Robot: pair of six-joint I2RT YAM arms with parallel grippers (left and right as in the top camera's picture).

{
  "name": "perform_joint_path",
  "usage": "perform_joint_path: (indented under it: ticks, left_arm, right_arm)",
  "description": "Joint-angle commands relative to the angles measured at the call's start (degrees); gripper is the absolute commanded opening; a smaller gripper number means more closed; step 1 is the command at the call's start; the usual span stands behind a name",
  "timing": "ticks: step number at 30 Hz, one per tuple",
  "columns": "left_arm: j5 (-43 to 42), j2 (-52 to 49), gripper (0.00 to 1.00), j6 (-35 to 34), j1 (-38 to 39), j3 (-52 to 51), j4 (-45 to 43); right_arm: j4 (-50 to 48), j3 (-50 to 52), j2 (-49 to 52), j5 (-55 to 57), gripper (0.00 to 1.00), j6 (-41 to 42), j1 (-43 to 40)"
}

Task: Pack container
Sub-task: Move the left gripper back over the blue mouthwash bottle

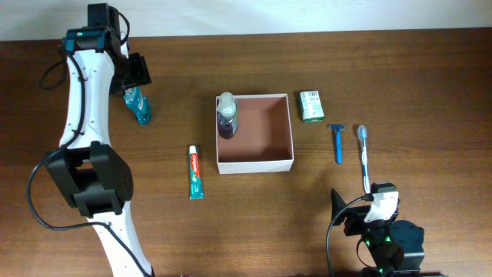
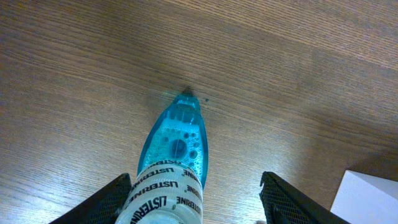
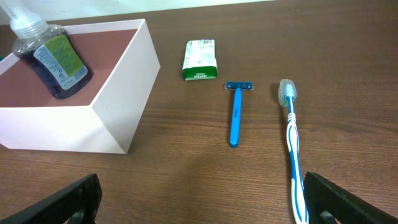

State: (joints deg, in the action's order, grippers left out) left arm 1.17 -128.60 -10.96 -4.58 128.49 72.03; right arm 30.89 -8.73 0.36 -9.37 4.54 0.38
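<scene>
**Operator:** What sits nearest your left claw (image 2: 198,177)?

**Me:** The mouthwash bottle (image 2: 177,143). It sits between my 2 fingers, nearer one finger, with a clear gap to the other. So the jaws stand apart and clamp nothing. Its long axis runs straight away from my wrist, and its far end meets the table. It does not lie flat: its near end rises toward my wrist.

**Operator:** And the container (image 1: 254,165)?

**Me:** It is mid-table, well apart from the bottle and off to my right. It already holds 1 dark bottle (image 1: 227,117). My guess is that I squeeze across the mouthwash's width, then carry it rightward over the white wall.

**Operator:** Would your right claw (image 3: 202,196) serve better?

**Me:** No, my left arm is far nearer. The right claw gapes wide and empty on the container's other side, facing the razor (image 3: 235,118) and the toothbrush (image 3: 292,143).
</scene>
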Motion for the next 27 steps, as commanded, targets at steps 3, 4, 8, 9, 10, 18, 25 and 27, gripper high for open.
perform_joint_path:
  ticks: [3,4,8,9,10,18,25,27]
  left_arm:
    - [2.4,-1.2,0.67,0.7,-0.6,0.9,1.0]
    - [2.8,-1.5,0.67,0.7,-0.6,0.9,1.3]
    - [3.2,-2.2,0.67,0.7,-0.7,0.9,2.6]
    - [3.2,-2.3,0.67,0.7,-0.7,0.9,2.8]
    - [3.2,-2.4,0.67,0.7,-0.7,0.9,2.8]
    - [3.2,-2.6,0.66,0.7,-0.7,0.9,2.8]
    - [3.1,-2.8,0.66,0.7,-0.7,0.9,2.7]
    - [3.1,-2.8,0.66,0.7,-0.7,0.9,2.6]
  right_arm:
    - [0.3,0.3,-0.2,-0.5,0.99,0.4,0.3]
    - [0.3,0.3,-0.2,-0.5,0.99,0.4,0.3]
    - [0.3,0.3,-0.2,-0.5,0.99,0.4,0.3]
    - [0.3,0.3,-0.2,-0.5,0.99,0.4,0.3]
    - [0.3,0.3,-0.2,-0.5,0.99,0.4,0.3]
    - [0.3,0.3,-0.2,-0.5,0.99,0.4,0.3]
    - [0.3,0.3,-0.2,-0.5,0.99,0.4,0.3]
    - [0.3,0.3,-0.2,-0.5,0.99,0.4,0.3]
